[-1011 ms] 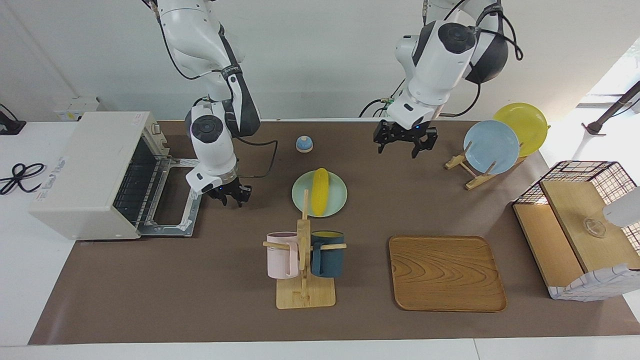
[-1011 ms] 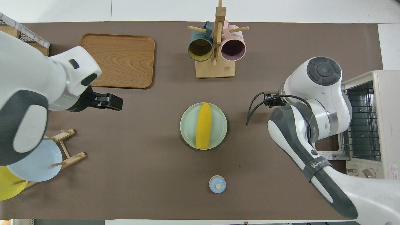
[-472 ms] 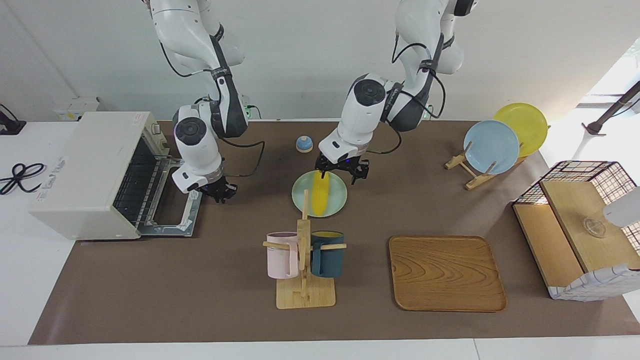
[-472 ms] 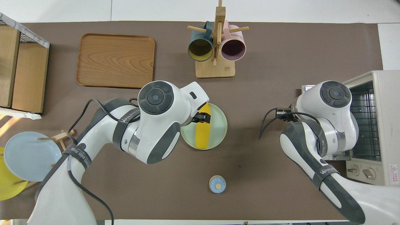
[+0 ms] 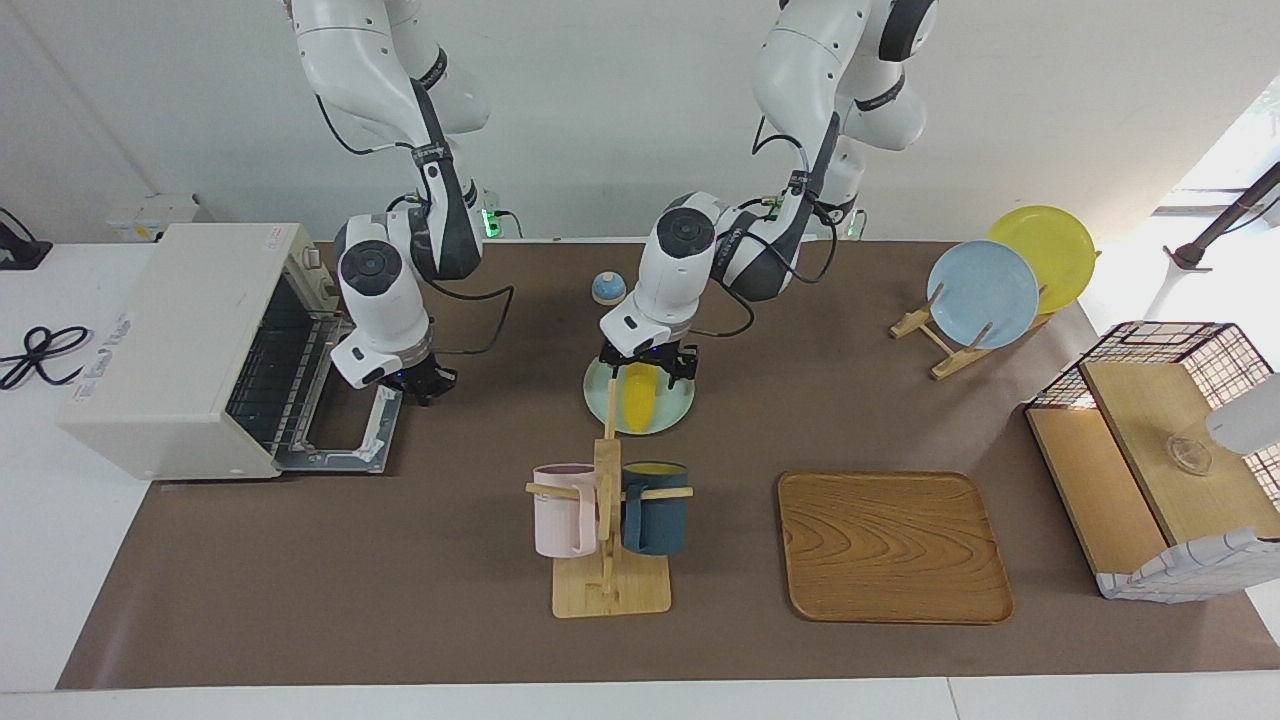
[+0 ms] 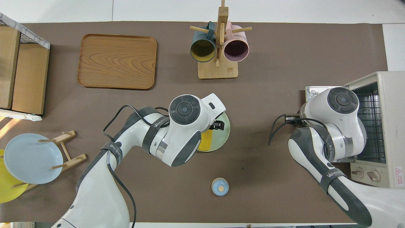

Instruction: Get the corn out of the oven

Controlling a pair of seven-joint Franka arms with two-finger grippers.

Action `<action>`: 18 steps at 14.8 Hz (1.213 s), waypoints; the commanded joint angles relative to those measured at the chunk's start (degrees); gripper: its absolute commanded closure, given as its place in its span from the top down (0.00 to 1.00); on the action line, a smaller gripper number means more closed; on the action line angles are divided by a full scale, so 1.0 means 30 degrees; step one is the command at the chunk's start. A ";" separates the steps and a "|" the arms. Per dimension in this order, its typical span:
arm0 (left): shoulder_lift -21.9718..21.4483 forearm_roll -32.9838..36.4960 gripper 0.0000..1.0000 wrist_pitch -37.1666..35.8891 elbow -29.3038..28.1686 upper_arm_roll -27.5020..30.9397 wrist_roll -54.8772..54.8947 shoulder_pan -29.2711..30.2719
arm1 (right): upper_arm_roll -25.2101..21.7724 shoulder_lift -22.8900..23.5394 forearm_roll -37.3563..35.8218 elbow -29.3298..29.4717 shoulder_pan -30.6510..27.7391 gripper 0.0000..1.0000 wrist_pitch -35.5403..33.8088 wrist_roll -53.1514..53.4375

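The yellow corn [image 5: 638,400] lies on a pale green plate [image 5: 672,412] in the middle of the table; it also shows in the overhead view [image 6: 206,141]. My left gripper [image 5: 646,366] is low over the corn's middle, open, with one finger on each side of the cob. The off-white oven [image 5: 170,330] stands at the right arm's end, with its glass door [image 5: 340,445] dropped open and bare wire racks inside [image 6: 367,123]. My right gripper [image 5: 427,385] hangs just above the table beside the open door's edge.
A mug rack [image 5: 610,530] with a pink and a dark blue mug stands farther from the robots than the plate. A wooden tray [image 5: 893,545], a plate rack with a blue and a yellow plate [image 5: 985,290], a wire basket box [image 5: 1160,440] and a small blue bell [image 5: 608,288] are also on the table.
My left arm has swung from near the plate rack to the green plate and come down over the corn. My right gripper has drifted toward the oven door.
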 commanded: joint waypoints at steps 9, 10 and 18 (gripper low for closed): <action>-0.0207 -0.0272 0.16 0.2029 -0.1586 0.0319 -0.0891 -0.0566 | 0.0205 -0.0786 -0.2638 0.4799 -0.1011 0.00 -0.7804 -0.4181; -0.0265 -0.0272 0.00 0.1795 -0.1498 0.0319 -0.0891 -0.0507 | 0.0205 -0.1019 -0.2551 0.5124 -0.1334 0.00 -0.8277 -0.5029; -0.0942 0.0019 0.00 -0.4261 0.3822 0.0700 -0.0659 0.3439 | 0.0176 -0.2661 -0.1203 0.5215 -0.3621 0.02 -0.8984 -0.9664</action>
